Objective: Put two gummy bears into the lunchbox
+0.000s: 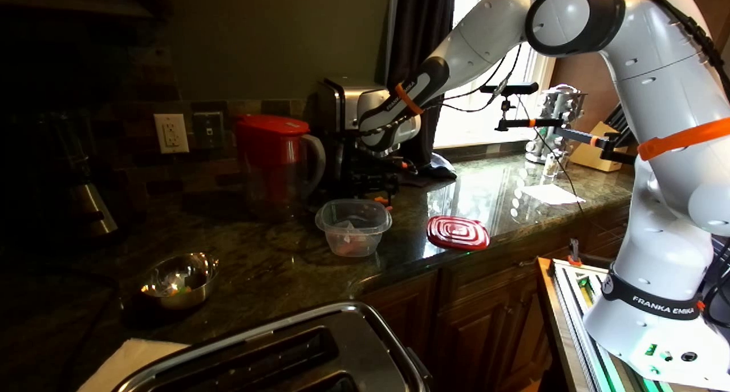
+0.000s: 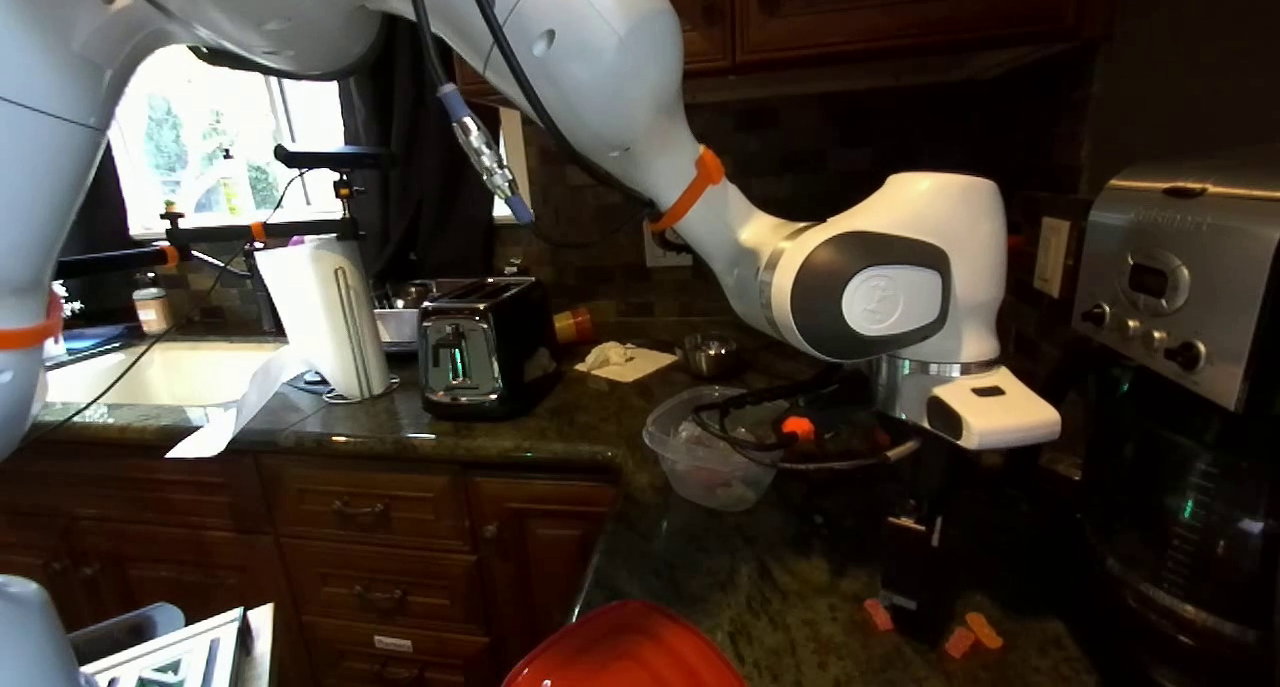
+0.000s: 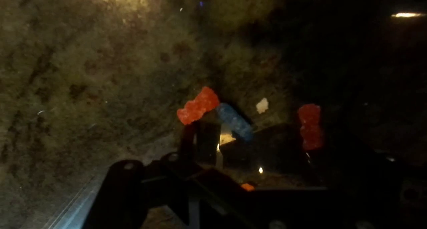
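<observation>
The lunchbox, a clear plastic tub, stands on the dark counter in both exterior views [image 1: 353, 226] [image 2: 712, 467]; something pale and reddish shows inside. My gripper [image 2: 912, 577] points down, low over the counter beside the tub, near several gummy bears [image 2: 878, 614]. In the wrist view my open gripper [image 3: 258, 140] has its dark fingers apart. A blue gummy bear [image 3: 235, 121] lies by the gap between them. A red-orange gummy bear [image 3: 198, 106] lies by the left finger, a red one [image 3: 311, 126] by the right. An orange piece [image 3: 247, 187] is mostly hidden behind the gripper.
A red lid [image 1: 458, 233] lies near the counter's front edge. A red jug [image 1: 276, 158] and a coffee maker [image 2: 1185, 277] stand close to the arm. A metal bowl [image 1: 181, 283] and a toaster [image 2: 485, 347] stand farther along. A pale crumb [image 3: 262, 105] lies by the gummies.
</observation>
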{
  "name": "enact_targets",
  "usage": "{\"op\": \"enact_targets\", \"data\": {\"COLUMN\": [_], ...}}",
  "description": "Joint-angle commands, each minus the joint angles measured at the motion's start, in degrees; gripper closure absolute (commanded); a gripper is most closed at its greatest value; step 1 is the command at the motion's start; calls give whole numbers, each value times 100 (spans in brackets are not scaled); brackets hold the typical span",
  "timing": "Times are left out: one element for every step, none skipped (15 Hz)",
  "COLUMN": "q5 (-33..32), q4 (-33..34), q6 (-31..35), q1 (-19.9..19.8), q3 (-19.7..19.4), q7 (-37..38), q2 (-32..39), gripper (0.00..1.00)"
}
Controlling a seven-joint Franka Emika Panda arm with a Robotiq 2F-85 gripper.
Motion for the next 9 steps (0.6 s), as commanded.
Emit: {"op": "enact_targets", "data": {"q5": [-98, -107, -106, -88, -85, -77, -76, -66, -72], "q4": [-99, -154, -199, -213, -213, -214, -207, -219, -240], "q6": [-331, -348, -300, -252, -249, -221, -201, -180, -191], "q1": [60, 61, 63, 54, 59, 58, 60, 63, 70], "q3": [-81, -65, -53, -39, -42, -37, -37, -32, -31], "q7": [233, 217, 215, 202, 226, 233, 248, 265, 274], "q2": [-101, -156, -193, -201, -193, -178, -158, -152, -166], "gripper": [0, 0, 0, 0, 0, 0, 0, 0, 0]}}
